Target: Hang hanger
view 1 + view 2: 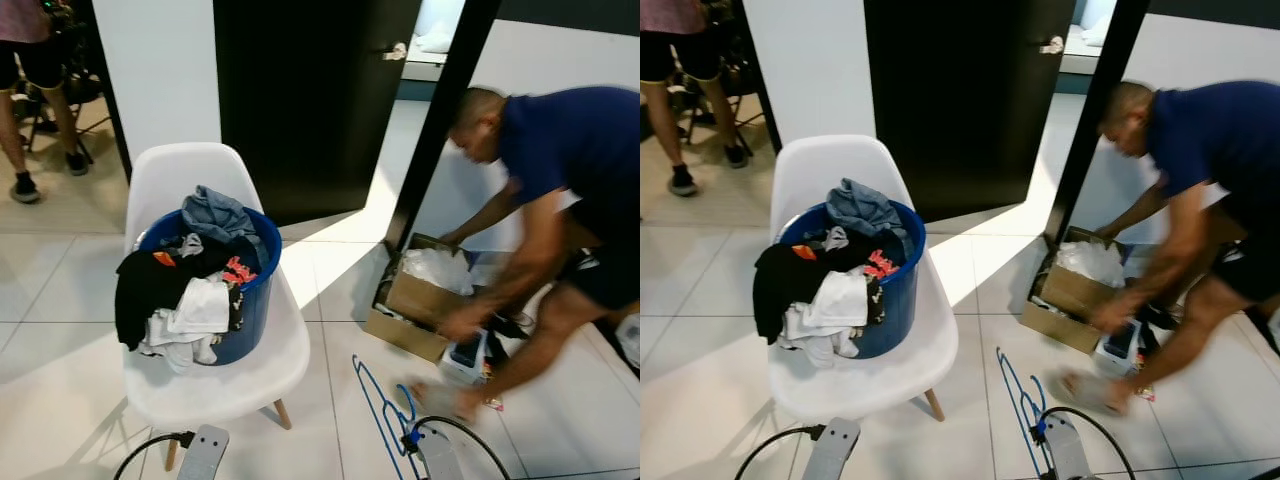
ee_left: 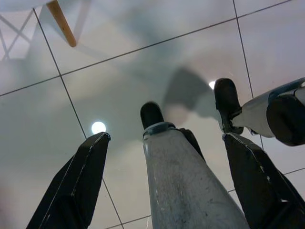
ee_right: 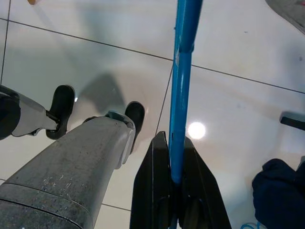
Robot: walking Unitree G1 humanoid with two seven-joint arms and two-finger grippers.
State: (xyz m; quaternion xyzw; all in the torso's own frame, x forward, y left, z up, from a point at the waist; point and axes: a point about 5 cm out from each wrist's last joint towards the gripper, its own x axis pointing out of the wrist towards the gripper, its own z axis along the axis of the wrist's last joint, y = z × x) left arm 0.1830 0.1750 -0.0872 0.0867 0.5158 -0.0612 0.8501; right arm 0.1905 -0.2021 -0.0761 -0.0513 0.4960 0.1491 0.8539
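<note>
Head stereo downward; wrists floorward.

blue hanger (image 1: 378, 412): lower end cut by frame edge | person's hand (image 1: 436, 397): motion-blurred | box (image 1: 418, 303) contents: unclear

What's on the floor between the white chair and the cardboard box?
Just bare, sunlit floor tiles, seen in both eye views between the chair and the box.

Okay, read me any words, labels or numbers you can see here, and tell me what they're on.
None can be read.
Red print on the dark garment in the blue basket: too blurred.
Cardboard box: no legible label.
Blue hanger in the right gripper: no marking.
</note>
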